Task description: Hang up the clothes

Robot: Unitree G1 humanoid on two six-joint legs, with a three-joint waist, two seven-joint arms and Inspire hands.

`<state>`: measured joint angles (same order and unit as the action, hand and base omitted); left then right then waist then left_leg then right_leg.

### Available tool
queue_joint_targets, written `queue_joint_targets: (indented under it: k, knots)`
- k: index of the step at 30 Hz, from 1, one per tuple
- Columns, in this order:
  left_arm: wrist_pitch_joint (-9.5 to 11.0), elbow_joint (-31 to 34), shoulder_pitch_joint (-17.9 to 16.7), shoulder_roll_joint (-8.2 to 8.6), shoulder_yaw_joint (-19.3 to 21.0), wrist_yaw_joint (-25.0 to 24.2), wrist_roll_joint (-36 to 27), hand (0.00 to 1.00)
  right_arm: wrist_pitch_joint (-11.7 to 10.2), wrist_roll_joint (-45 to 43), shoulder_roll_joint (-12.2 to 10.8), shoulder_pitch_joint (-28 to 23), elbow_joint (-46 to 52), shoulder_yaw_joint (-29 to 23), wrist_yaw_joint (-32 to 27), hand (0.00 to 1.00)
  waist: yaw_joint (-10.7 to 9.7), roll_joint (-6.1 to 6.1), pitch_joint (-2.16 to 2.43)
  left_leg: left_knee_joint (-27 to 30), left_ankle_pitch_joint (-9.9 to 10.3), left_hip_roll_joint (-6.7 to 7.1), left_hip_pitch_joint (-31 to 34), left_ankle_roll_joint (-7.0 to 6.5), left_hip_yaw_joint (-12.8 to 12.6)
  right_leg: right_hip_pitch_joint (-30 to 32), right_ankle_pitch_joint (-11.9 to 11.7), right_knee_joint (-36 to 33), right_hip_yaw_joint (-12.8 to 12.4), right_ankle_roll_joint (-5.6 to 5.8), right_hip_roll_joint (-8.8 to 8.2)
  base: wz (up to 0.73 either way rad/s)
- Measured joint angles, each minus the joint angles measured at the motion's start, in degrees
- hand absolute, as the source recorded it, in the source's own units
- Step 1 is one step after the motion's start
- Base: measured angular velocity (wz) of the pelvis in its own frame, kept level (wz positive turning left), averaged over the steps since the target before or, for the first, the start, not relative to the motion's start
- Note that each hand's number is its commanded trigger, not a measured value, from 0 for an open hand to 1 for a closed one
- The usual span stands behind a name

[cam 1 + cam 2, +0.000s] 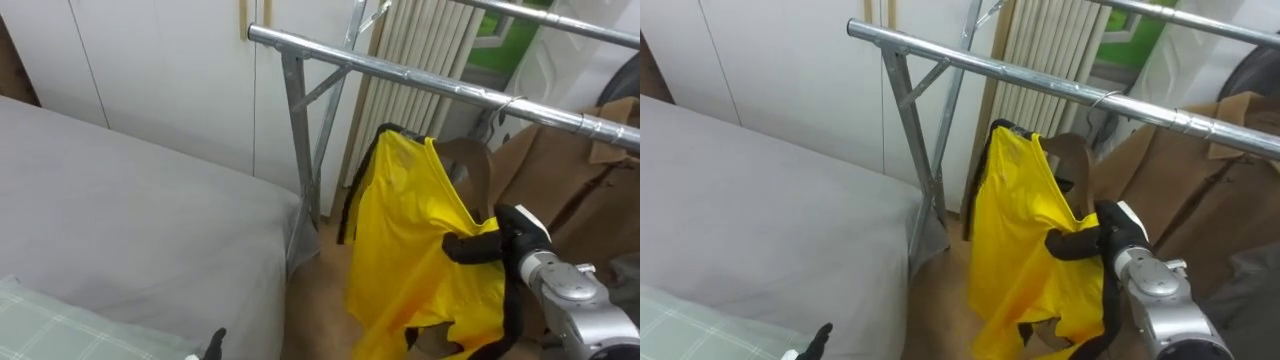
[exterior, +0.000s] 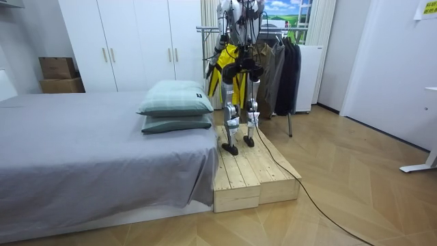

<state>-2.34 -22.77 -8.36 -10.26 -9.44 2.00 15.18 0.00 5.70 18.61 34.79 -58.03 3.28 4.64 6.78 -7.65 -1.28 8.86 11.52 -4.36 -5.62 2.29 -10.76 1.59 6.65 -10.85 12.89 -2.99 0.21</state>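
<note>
A yellow garment with black trim hangs below the metal rack rail, just right of the rack's upright post. My right hand comes in from the lower right, its dark fingers curled into the garment's right edge at mid height. The garment's top sits below the rail and apart from it; whether a hanger is inside it is hidden. My left hand shows low at the bottom edge, over the bed. In the room view I stand on a wooden platform facing the rack, with the yellow garment in front of me.
A brown coat hangs from a hook on the rail to the right. The grey bed with a checked pillow lies at my left, close to the rack post. White wardrobe doors and a pleated cream curtain stand behind.
</note>
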Motion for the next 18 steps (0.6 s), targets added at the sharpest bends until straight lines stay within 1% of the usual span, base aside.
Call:
queue_joint_targets:
  k: [4, 9, 10, 11, 12, 13, 14, 15, 18]
  knots:
    - [0.0, 0.03, 0.03, 0.0, 0.0, 0.28, -0.01, 0.0, 0.0, 0.01, 0.0, 0.0, -0.54, 0.04, -0.04, 1.0, -0.06, 0.11, 0.24, 0.02, 0.0, -0.02, -0.18, 0.0, 0.0, -0.25, 0.0, 0.02, 0.05, 0.0, 0.01, 0.0]
    - [0.0, 0.03, 0.03, -0.01, 0.01, 0.28, -0.01, 0.0, 0.0, 0.41, 0.0, 0.0, -1.33, 0.09, -0.04, 1.0, 0.02, 0.12, 0.24, 0.01, 0.0, -0.02, -0.78, 0.0, -0.16, -0.82, 0.0, 0.07, 0.13, 0.0, 0.0, 0.0]
    - [0.0, 0.03, 0.04, -0.03, 0.03, 0.28, -0.01, 0.0, 0.0, 0.53, 0.0, 0.0, -1.35, 0.12, -0.04, 0.93, -0.02, 0.12, 0.24, 0.0, 0.0, -0.02, -0.78, 0.0, -0.21, -0.83, 0.0, 0.07, 0.19, 0.0, -0.01, 0.0]
    - [0.0, 0.03, 0.04, -0.03, 0.03, 0.28, -0.01, 0.0, 0.0, 0.58, 0.0, 0.0, -1.36, 0.14, -0.04, 0.57, -0.02, 0.12, 0.24, 0.0, 0.0, -0.02, -0.78, 0.0, -0.22, -0.83, 0.0, 0.06, 0.2, 0.0, -0.02, 0.0]
    - [0.0, 0.03, 0.04, -0.03, 0.03, 0.28, 0.02, 0.0, 0.0, 0.75, -0.01, 0.0, -1.44, 0.19, -0.04, 0.53, 0.02, 0.12, 0.24, 0.0, 0.0, -0.01, -0.78, 0.0, -0.22, -0.83, -0.01, 0.04, 0.21, 0.0, -0.03, 0.0]
    - [0.0, 0.03, 0.04, -0.04, 0.05, 0.3, 0.04, 0.0, 0.0, 1.0, -0.01, 0.0, -1.47, 0.45, -0.05, 0.33, 0.05, 0.11, 0.24, 0.0, 0.0, -0.01, -0.78, 0.0, -0.23, -0.83, -0.01, 0.04, 0.2, 0.0, -0.03, 0.0]
    - [0.0, 0.03, 0.04, -0.06, 0.05, 0.31, 0.03, 0.0, 0.0, 1.17, -0.01, 0.0, -1.47, 0.57, -0.05, 0.28, 0.07, 0.11, 0.24, 0.0, 0.0, -0.01, -0.76, 0.0, -0.26, -0.79, -0.02, 0.03, 0.18, -0.01, -0.03, 0.0]
    - [0.0, 0.03, 0.06, -0.06, 0.05, 0.31, 0.04, 0.0, 0.0, 1.6, -0.01, 0.0, -1.47, 0.62, -0.04, 0.01, 0.14, 0.12, 0.24, 0.01, 0.0, 0.0, -0.71, 0.0, -0.29, -0.72, -0.03, 0.04, 0.14, -0.02, -0.03, 0.0]
    - [0.0, 0.03, 0.06, -0.14, 0.06, 0.31, 0.03, 0.0, 0.0, 2.16, -0.01, 0.0, -1.69, 0.62, -0.05, 0.0, 0.15, 0.13, 0.25, 0.01, -0.02, 0.0, -0.69, 0.04, -0.29, -0.71, -0.03, 0.08, 0.13, -0.02, -0.03, 0.0]
